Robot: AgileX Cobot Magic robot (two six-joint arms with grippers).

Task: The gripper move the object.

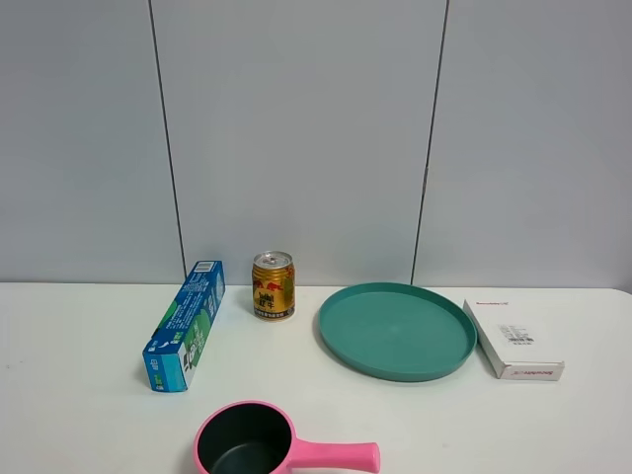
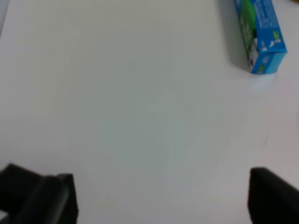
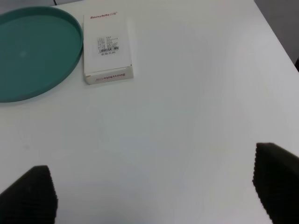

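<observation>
The long blue and green toothpaste box [image 1: 187,326] lies flat on the white table at the left, its near end towards the front. Its end also shows in the left wrist view [image 2: 259,35]. Neither gripper shows in the exterior view. In the left wrist view my left gripper [image 2: 163,198] is open and empty, its black fingertips [image 2: 39,198] wide apart over bare table, well short of the box. In the right wrist view my right gripper [image 3: 154,193] is open and empty, its fingertips [image 3: 275,179] far apart over bare table.
A gold and red can [image 1: 274,285] stands just right of the box. A teal plate [image 1: 395,329] lies at centre right, with a small white box [image 1: 513,339] to its right; both show in the right wrist view [image 3: 32,51] [image 3: 107,49]. A pink pan [image 1: 257,444] sits at the front edge.
</observation>
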